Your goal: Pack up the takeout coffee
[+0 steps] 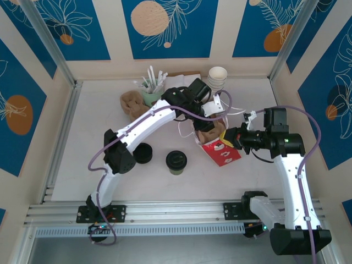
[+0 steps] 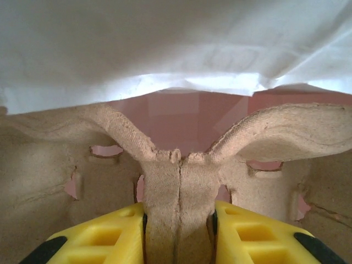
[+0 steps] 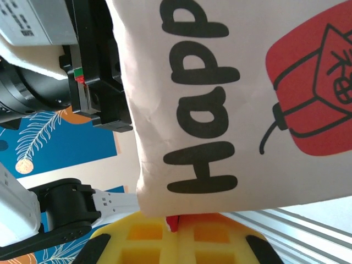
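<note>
left gripper (image 2: pixel 179 223): jaws partly closed, yellow fingers (image 2: pixel 99 242) pinching the centre ridge of a pulp cup carrier (image 2: pixel 258 129).
cup carrier: lies in the open mouth of the red bag (image 1: pixel 223 153).
right gripper (image 3: pixel 177 231): closed tight on the bag's edge.
takeout coffee (image 1: pixel 176 160): upright on the table (image 1: pixel 82 165), lid on, apart from the bag, right of the stack of black lids (image 1: pixel 143 153).

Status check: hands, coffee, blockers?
Left hand partly closed on pulp cup carrier at bag mouth. Right hand shut on bag edge. Takeout coffee lidded, upright on table, untouched. Carrier sits in bag opening.
</note>
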Controlling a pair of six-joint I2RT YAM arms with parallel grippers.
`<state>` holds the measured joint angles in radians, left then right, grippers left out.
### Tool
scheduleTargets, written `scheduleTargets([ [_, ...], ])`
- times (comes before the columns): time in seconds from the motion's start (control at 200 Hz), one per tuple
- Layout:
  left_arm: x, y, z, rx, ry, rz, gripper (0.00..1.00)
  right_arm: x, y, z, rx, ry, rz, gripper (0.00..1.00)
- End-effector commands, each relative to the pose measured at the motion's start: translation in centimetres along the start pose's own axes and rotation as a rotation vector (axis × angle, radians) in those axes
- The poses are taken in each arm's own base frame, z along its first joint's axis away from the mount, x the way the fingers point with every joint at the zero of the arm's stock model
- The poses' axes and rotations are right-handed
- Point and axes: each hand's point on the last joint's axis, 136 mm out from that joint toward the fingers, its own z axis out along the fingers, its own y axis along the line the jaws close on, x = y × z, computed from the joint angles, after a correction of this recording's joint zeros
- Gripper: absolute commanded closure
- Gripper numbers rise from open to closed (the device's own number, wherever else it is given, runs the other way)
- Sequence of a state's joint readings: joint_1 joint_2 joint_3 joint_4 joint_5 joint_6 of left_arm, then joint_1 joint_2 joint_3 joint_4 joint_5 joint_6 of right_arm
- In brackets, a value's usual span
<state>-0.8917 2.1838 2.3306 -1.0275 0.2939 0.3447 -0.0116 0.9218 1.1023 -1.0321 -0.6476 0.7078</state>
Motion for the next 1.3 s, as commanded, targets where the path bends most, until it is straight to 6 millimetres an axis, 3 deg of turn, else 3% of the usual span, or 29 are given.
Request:
scheduleTargets([
  [0.0,-0.2,-0.5,-0.8,-0.035,0.029,0.048,0.68,0.5,0.7,-0.1,-0.053,0.021,0.015,0.97],
  [0.405,-0.3,-1.5,1.0,0.008,0.039,0.074,0.68,0.5,0.3,-0.1,-0.087,0.015,0.03,0.96],
  [0.7,0.2,-1.8,2.9,0.034,0.055,0.079,0.68,0.4,-0.8,-0.7,-0.053,-0.023,0.023,0.79],
  [0.895,0.0,-2.3,3.7,0.051,0.052,0.089,0.68,0.0,-0.7,-2.6,0.032,-0.097,-0.049,0.66],
  [1.095,0.0,-2.8,4.7,0.06,0.063,0.102,0.67,-1.1,-0.9,-6.7,0.279,-0.287,-0.215,0.56],
  [1.295,0.1,-3.2,5.6,0.073,0.067,0.106,0.67,-1.8,-1.9,-6.2,0.288,-0.306,-0.215,0.54],
])
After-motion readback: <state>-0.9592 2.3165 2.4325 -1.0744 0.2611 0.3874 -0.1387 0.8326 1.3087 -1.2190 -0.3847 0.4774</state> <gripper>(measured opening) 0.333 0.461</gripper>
